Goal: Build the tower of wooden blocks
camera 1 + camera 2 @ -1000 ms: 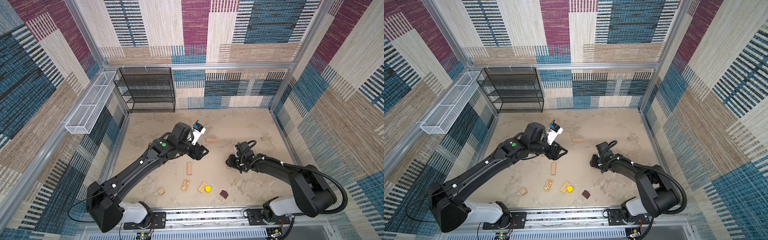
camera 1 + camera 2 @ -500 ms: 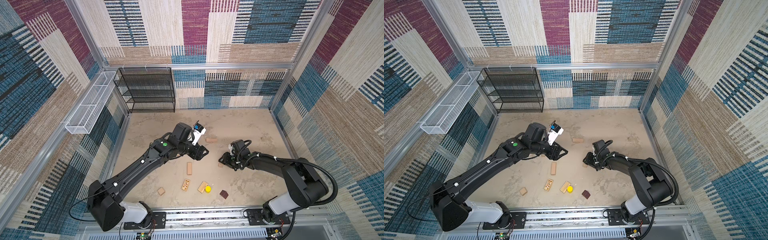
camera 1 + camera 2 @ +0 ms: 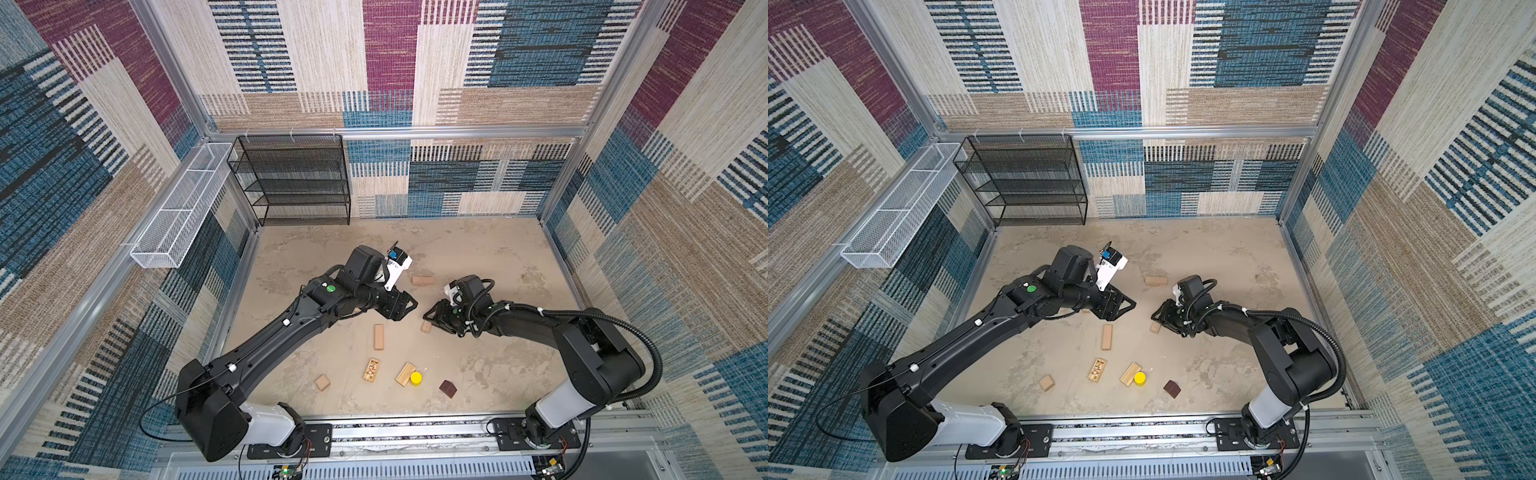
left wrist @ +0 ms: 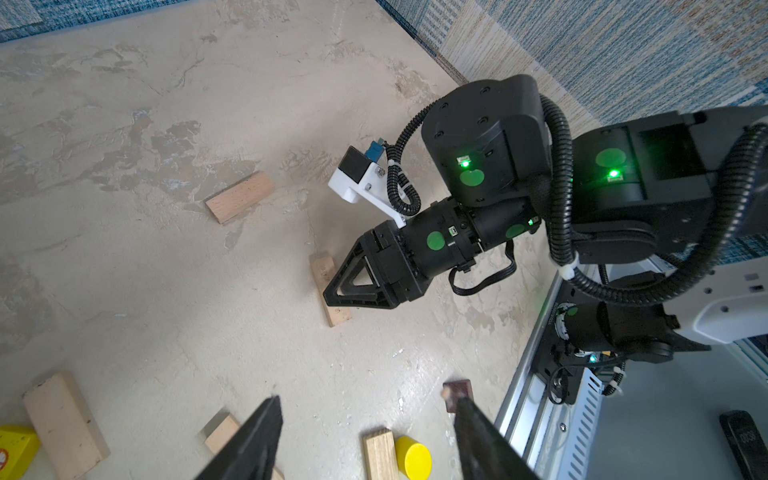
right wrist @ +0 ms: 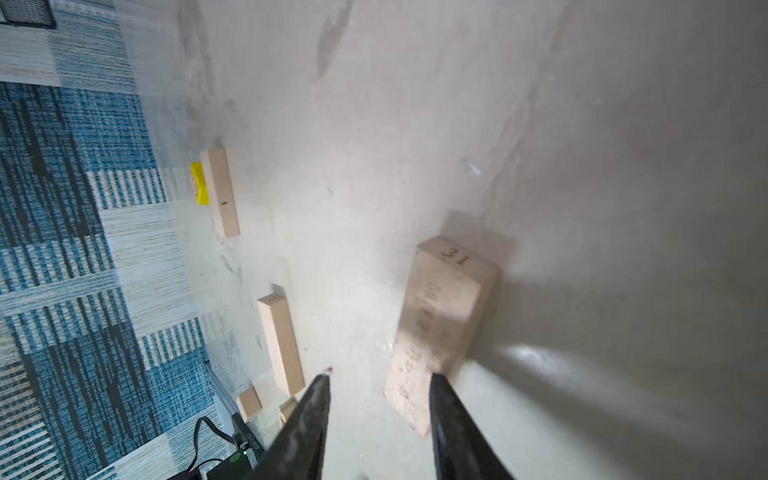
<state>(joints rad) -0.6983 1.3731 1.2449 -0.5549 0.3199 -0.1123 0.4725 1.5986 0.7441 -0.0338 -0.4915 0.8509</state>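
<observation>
The sand-coloured floor (image 3: 478, 257) bore the wood blocks (image 3: 1106, 336) scattered singly, none stacked. The left gripper (image 3: 409, 305) hung over mid-floor, jaws apart and empty. The right gripper (image 3: 430, 319), at 4 o'clock from it, sat low with jaws apart about the near end of a numbered plank (image 5: 446, 307); contact could not be confirmed, as that wrist view was blurred. A plain plank (image 3: 378, 336) lay at 7 o'clock from the left gripper. The printed plank (image 3: 371, 369), striped plank (image 3: 405, 374), dark brown block (image 3: 448, 388), tan cube (image 3: 322, 382) and yellow cylinder (image 3: 416, 377) lay along the floor's 6 o'clock edge.
</observation>
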